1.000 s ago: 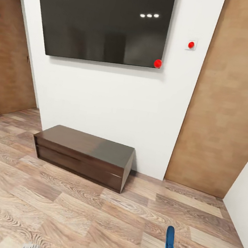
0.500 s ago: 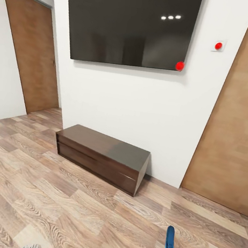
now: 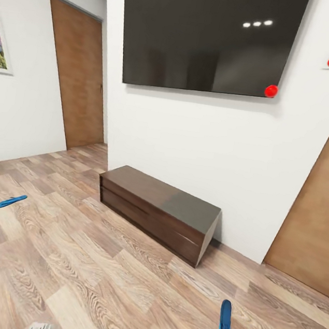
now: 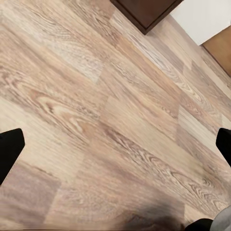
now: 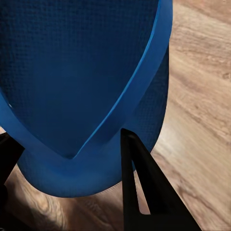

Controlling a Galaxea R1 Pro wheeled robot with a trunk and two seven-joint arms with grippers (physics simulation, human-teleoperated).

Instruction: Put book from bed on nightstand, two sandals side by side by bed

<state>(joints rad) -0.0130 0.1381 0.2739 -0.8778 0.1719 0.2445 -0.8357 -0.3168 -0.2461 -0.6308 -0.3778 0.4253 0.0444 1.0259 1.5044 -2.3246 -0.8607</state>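
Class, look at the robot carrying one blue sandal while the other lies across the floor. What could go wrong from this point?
1. The right tool holds the carried sandal near one end, so it might swing or slip while the robot drives.
2. The second sandal lies flat on the floor and could be awkward to pinch with the open left tool.
3. The low dark bench stands nearby and might be clipped in turning.
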